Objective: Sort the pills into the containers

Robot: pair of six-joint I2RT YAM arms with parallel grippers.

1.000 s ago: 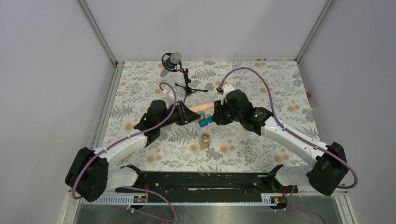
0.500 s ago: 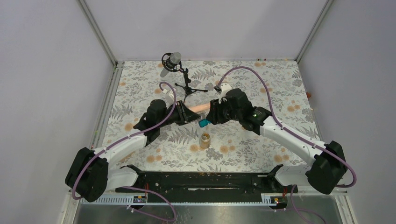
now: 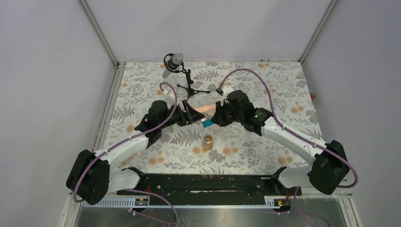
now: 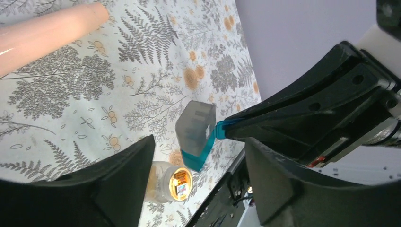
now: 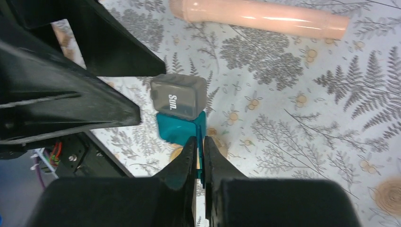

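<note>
Near the middle of the tabletop [image 3: 142,80], the right gripper [image 5: 199,142] is pinched tight on a thin teal tab of the teal-and-grey box [image 5: 178,97]. The box appears raised off the floral surface. Its grey lid, marked "Sun.", points toward the left arm and its teal base toward the right gripper.

The left gripper [image 3: 193,115] faces the box from the left with its jaws spread wide. The box lies just ahead of the fingertips and touches neither finger.

The amber bottle [image 3: 207,141] stands upright on the tabletop on the near side of the box, apart from both grippers. The peach cylinder [image 3: 204,109] lies flat on the far side of the box. A microphone [image 3: 173,63] on a tripod stands farther back, left of centre.
</note>
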